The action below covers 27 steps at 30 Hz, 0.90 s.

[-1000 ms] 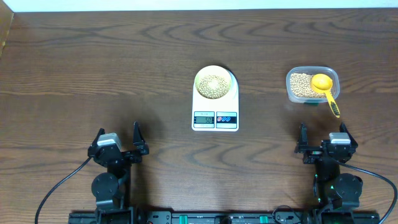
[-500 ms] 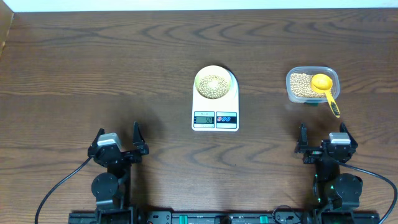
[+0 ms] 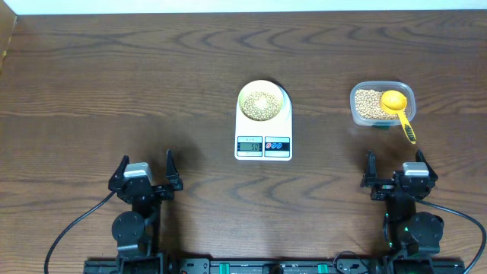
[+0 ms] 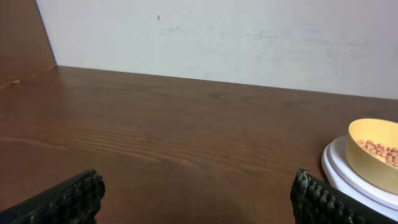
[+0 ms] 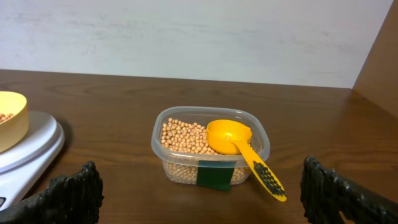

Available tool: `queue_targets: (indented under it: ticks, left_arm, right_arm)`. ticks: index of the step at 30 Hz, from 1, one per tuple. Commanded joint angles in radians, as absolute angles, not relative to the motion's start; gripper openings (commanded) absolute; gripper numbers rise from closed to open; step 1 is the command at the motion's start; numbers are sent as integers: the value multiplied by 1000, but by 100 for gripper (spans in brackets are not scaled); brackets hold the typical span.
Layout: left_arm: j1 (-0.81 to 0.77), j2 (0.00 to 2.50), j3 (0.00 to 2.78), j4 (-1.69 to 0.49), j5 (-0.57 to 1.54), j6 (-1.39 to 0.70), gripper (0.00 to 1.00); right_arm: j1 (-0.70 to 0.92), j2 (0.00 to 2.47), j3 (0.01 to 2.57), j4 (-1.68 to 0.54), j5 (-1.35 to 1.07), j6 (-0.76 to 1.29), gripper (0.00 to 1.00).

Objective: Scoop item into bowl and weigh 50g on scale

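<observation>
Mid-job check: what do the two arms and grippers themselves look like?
The left arm and right arm are black with round joints. The left gripper and right gripper each have two black fingers with bumpy pads and a pale grey block behind. A black cable trails from each arm.

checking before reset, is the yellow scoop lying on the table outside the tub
No, the yellow scoop has its cup resting on the beans inside the clear tub, with only its handle sticking out over the rim.

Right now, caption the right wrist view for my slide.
Yellow scoop resting in a clear tub of soybeans, with the pale yellow bowl on the white scale at the left edge.
</observation>
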<state>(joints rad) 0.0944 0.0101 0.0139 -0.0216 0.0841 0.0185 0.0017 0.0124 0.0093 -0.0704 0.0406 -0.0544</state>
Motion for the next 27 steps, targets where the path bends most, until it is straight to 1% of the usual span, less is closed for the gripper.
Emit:
queue_targets:
  ticks: [1,27]
  left_arm:
    - [81,2,5,-67,120,60,98]
    - [60,2,5,-67,119,48,98]
  right_arm:
    - [-8,6,6,-72,39,-38,99]
    - [-8,6,6,-72,39,-38,99]
